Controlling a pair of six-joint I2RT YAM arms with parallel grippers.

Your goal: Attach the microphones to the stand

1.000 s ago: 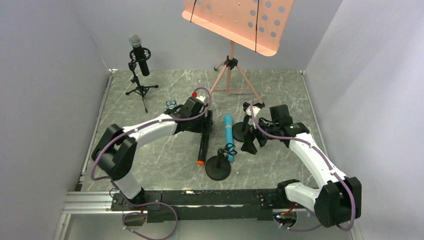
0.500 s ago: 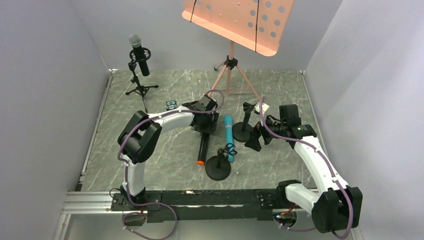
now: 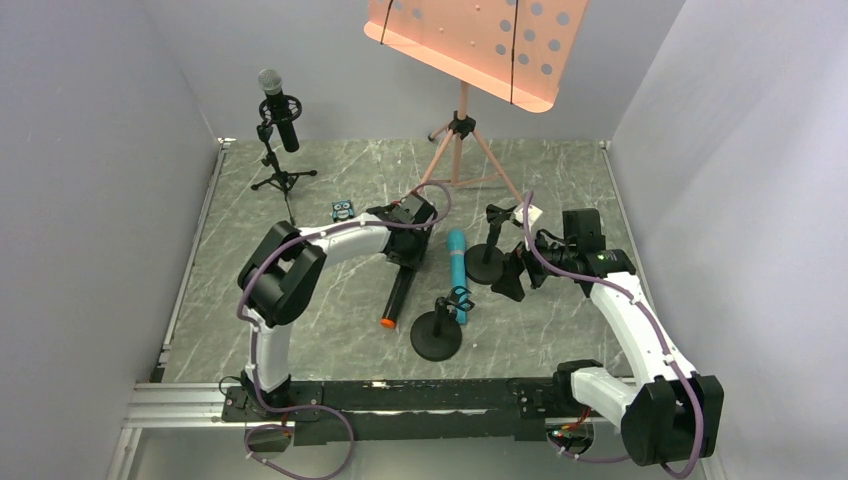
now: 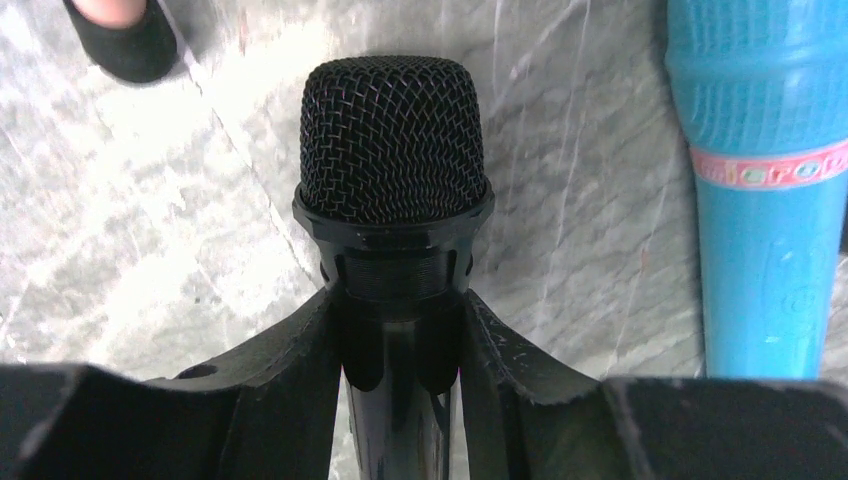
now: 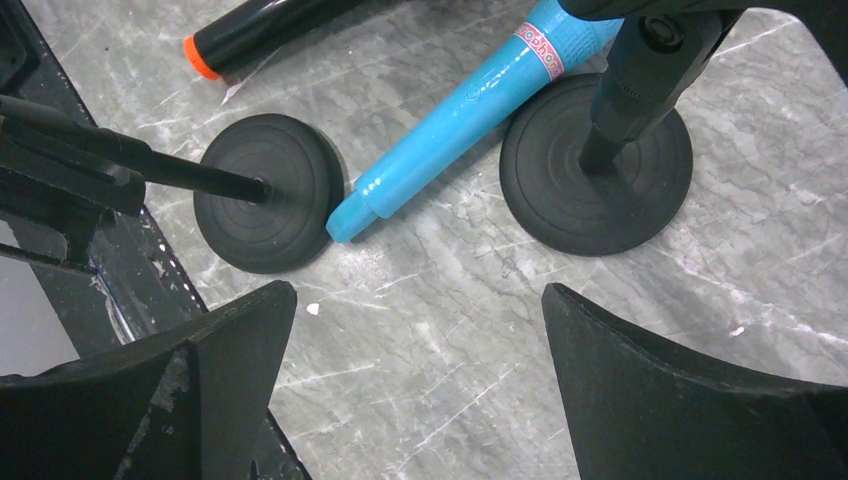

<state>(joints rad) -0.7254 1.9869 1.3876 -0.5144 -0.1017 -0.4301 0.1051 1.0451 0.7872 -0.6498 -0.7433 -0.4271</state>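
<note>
Only the left wrist view shows the left gripper (image 4: 400,345) fingers pinching the black mic (image 4: 392,150) below its mesh head, top view shows it lying on the table (image 3: 320,345) beside the turquoise mic (image 3: 457,262), left arm stretched low, right gripper (image 5: 420,330) spread wide above two stand bases (image 5: 268,190).

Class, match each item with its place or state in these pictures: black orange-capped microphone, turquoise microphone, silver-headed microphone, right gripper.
Column one
1. black orange-capped microphone
2. turquoise microphone
3. silver-headed microphone
4. right gripper

Column two
A. clipped in the tripod stand
B. open, holding nothing
C. gripped by the left gripper
D. lying flat between round bases

Pairs: 1-C, 2-D, 3-A, 4-B
</note>
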